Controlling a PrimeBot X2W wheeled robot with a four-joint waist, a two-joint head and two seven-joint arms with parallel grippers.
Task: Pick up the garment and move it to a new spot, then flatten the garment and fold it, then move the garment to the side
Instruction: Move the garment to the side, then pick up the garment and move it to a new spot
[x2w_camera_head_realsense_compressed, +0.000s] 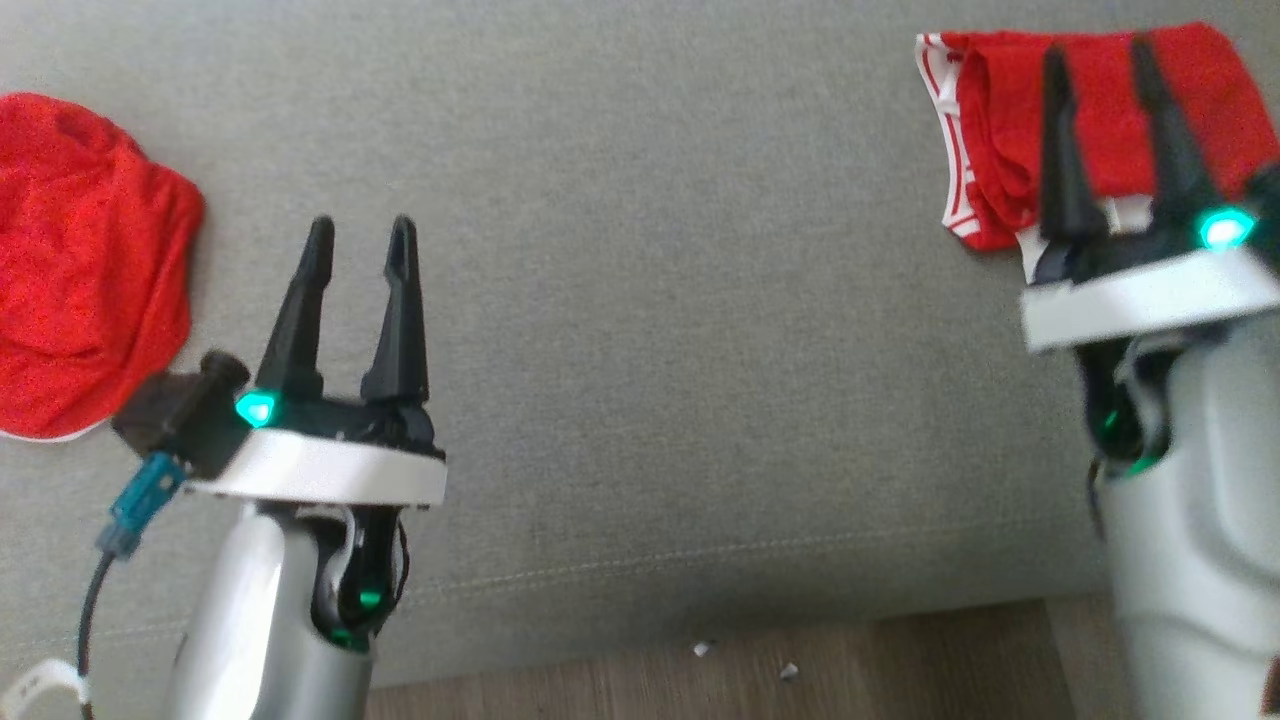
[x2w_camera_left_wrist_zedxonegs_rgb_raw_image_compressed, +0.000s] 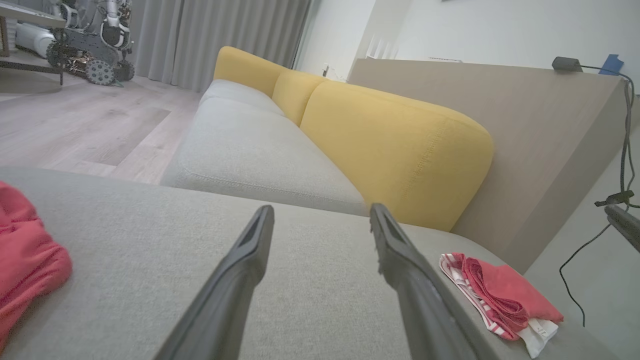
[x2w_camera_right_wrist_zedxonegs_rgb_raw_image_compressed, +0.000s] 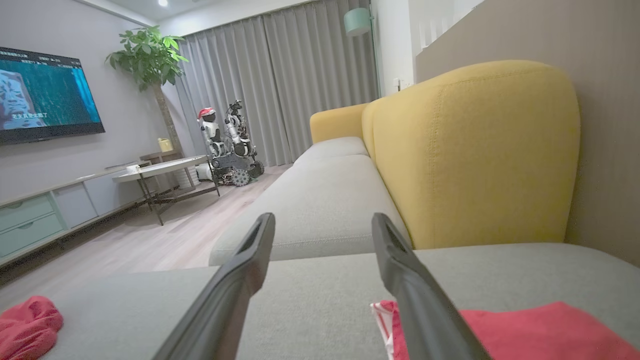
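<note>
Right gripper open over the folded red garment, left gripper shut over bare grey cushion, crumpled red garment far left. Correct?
Not quite. The left gripper is open, not shut: the left wrist view shows it spread over the bare grey cushion. The right gripper is open over the folded red garment; the crumpled red garment lies far left.

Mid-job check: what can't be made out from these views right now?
Folded red garment: head view, fingers of the right pincer cover its middle; right wrist view, bottom edge cuts it off.
Crumpled red garment: left edge crops it in head and left wrist views.
Right pincer: blurred in head view; contact with the cloth unclear.
White patch: left wrist view, markings too small to read.
</note>
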